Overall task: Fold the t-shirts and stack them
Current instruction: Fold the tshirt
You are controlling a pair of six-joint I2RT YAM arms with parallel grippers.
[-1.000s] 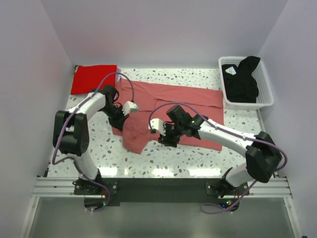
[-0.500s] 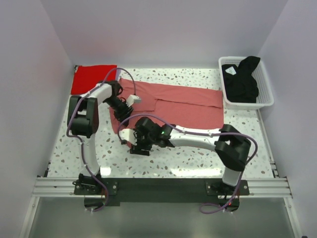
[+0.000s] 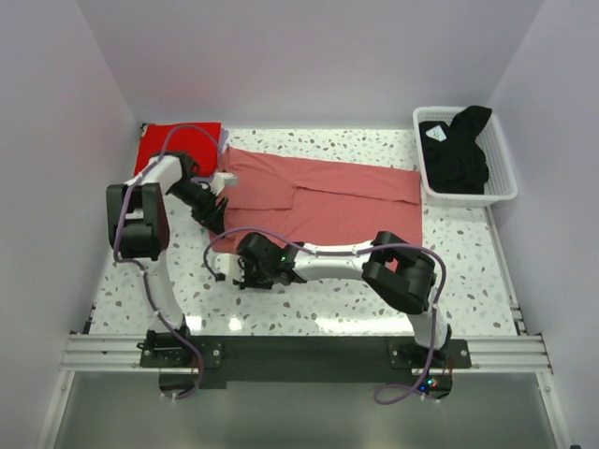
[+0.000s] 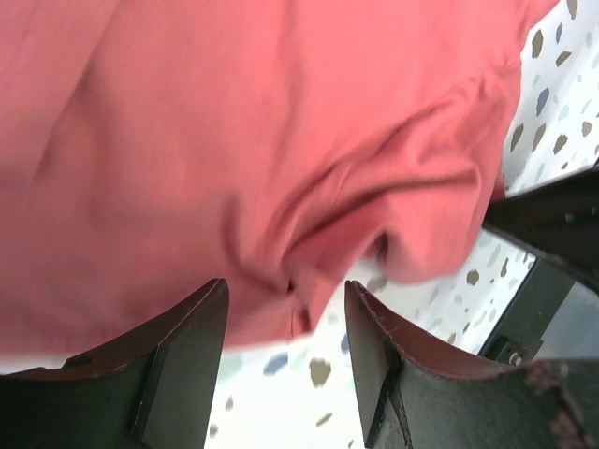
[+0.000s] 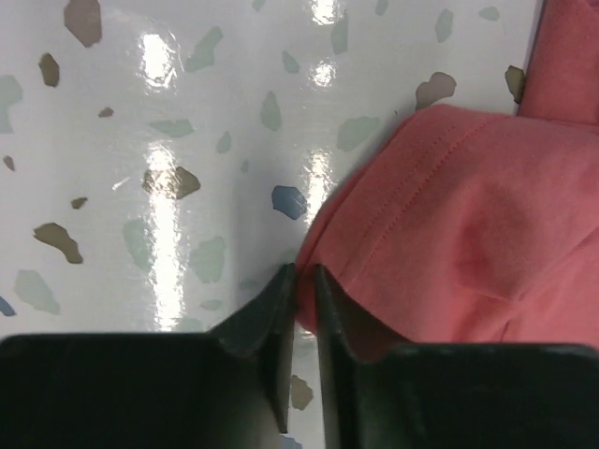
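With left gripper open over the pink t-shirt, verify that the nearly closed right gripper, grip unclear, pinches the hem.

Top view: right gripper fingertips hidden under its own wrist, which also covers the near-left corner of the salmon-pink shirt. Left wrist view: shirt blurred, cut off at top and left edges. Right wrist view: shirt runs off right edge; whether the fingers pinch its hem, cannot tell.
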